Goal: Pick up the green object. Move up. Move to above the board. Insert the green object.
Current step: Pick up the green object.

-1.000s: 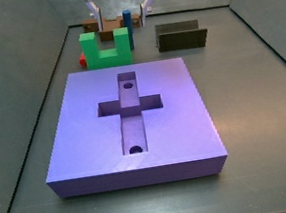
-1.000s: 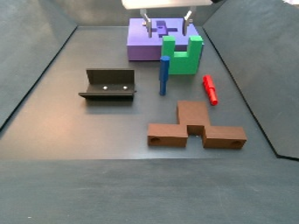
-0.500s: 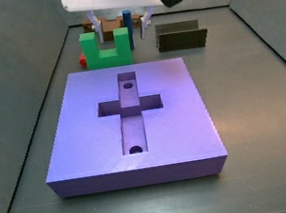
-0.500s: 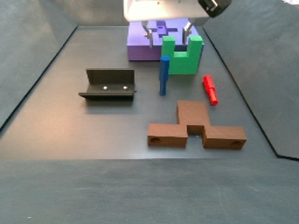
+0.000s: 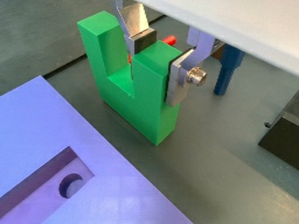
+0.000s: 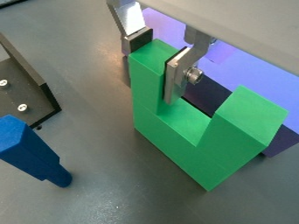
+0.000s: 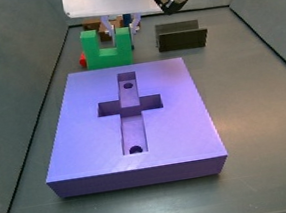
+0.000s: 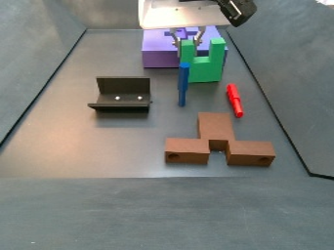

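The green object [image 5: 140,96] is a bright green U-shaped block standing on the grey floor just beyond the board's far edge; it shows in both wrist views [image 6: 187,131] and both side views [image 7: 104,52] [image 8: 202,61]. My gripper [image 5: 162,61] [image 6: 158,57] is down over it, with one prong between the two silver fingers, and both pads lie against that prong. In the side views the gripper [image 7: 118,26] [image 8: 196,39] sits right on top of the block. The board [image 7: 159,106] [image 8: 159,49] is the large purple slab with a cross recess; it also shows in both wrist views [image 5: 47,140] [image 6: 233,61].
A blue post [image 8: 183,86] [image 6: 30,149] stands close beside the green object. A red peg [image 8: 233,99] lies past it. The dark fixture [image 8: 123,95] [image 7: 181,38] stands on the floor to one side. A brown block [image 8: 220,142] lies farther off.
My gripper has come down from above the green object until its fingers straddle one prong, and they have closed in on it. The block has moved slightly.
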{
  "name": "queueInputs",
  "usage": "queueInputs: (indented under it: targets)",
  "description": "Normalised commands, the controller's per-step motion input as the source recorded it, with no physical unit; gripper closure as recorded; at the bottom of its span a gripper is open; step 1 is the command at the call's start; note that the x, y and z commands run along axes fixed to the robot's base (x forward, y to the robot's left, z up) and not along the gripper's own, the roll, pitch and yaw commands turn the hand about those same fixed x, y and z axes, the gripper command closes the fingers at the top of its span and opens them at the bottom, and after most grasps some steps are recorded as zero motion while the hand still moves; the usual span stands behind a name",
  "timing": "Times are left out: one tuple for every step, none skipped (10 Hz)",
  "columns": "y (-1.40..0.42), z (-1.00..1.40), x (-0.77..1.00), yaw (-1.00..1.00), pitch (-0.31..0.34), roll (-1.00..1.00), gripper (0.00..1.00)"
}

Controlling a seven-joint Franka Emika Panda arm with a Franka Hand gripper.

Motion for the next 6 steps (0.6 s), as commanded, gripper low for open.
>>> queueInputs:
  targets:
    - [0.00,0.00,0.00,0.00,0.000,0.00,1.00]
    - [0.00,0.00,0.00,0.00,0.000,0.00,1.00]
    - [0.00,0.00,0.00,0.00,0.000,0.00,1.00]
    - [0.00,0.00,0.00,0.00,0.000,0.00,1.00]
    - [0.00,0.00,0.00,0.00,0.000,0.00,1.00]
    - [0.00,0.00,0.00,0.00,0.000,0.00,1.00]
